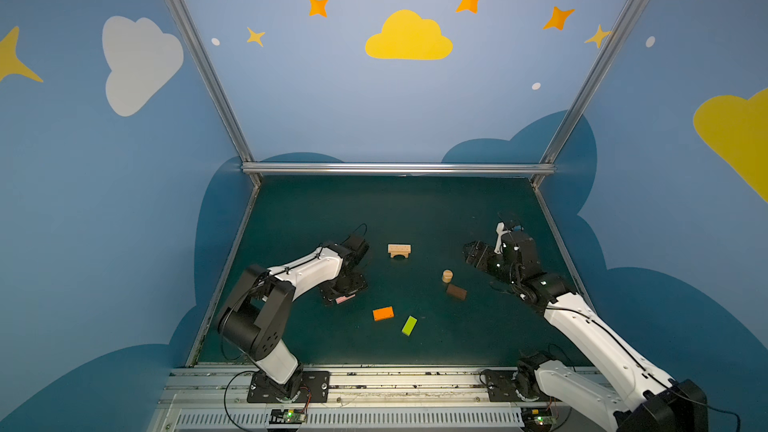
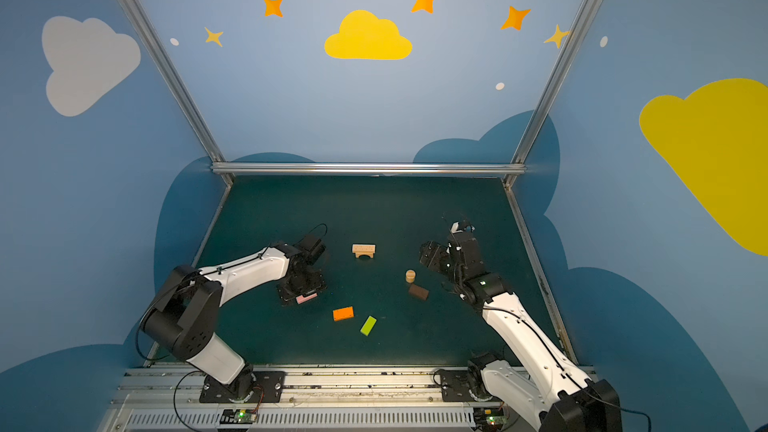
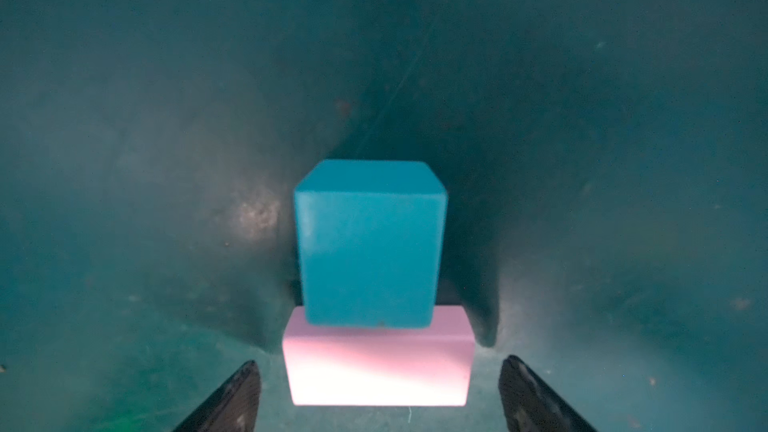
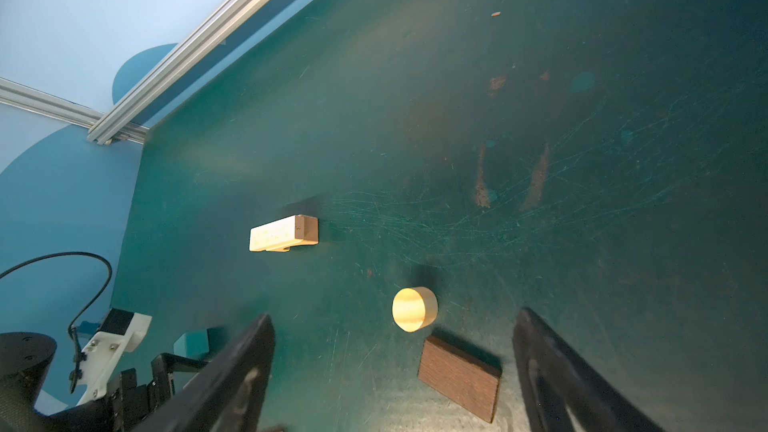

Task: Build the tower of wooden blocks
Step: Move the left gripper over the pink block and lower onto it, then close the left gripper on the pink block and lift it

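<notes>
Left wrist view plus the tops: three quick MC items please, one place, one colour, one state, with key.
1. The teal cube sits:
A) on the pink brick
B) under the pink brick
C) beside it, apart

2. The brick nearest the tan short cylinder is:
A) white
B) red
C) dark brown

3. The left gripper is:
A) shut on the cube
B) open
C) shut on nothing

Key:
1 C, the cube stands on the table beside the pink brick in the left wrist view.
2 C, the dark brown brick lies just beside the cylinder in both top views.
3 B, the fingers stand apart on either side of the pink brick, with a gap at each end.
</notes>
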Available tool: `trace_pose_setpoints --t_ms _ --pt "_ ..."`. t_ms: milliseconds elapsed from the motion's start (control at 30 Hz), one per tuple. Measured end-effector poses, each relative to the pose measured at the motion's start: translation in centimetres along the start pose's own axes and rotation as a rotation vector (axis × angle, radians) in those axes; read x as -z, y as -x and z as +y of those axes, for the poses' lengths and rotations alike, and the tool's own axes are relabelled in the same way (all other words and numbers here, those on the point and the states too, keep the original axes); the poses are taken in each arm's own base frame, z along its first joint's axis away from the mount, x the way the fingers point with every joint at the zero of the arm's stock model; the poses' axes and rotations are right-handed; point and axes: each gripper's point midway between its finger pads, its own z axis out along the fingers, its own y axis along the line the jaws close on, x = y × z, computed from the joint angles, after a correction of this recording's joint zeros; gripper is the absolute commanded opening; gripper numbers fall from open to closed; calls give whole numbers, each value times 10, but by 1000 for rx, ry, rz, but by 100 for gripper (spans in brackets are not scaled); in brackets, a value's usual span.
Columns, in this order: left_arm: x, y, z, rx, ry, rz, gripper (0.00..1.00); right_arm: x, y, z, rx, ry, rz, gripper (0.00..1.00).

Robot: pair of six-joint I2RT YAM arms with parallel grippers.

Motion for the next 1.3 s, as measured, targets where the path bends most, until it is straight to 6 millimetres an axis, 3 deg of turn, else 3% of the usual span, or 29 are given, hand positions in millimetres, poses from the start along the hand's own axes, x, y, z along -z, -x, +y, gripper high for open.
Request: trace_pose_setpoints --t_ms 267,933,1300 --pt "-1 1 0 0 1 0 76 0 -1 1 -2 8 8 88" --pt "-1 1 0 -3 0 2 63 -2 -2 0 -6 10 15 88" --pt "7 4 -4 -21 -5 0 42 -2 -2 0 -9 13 17 88"
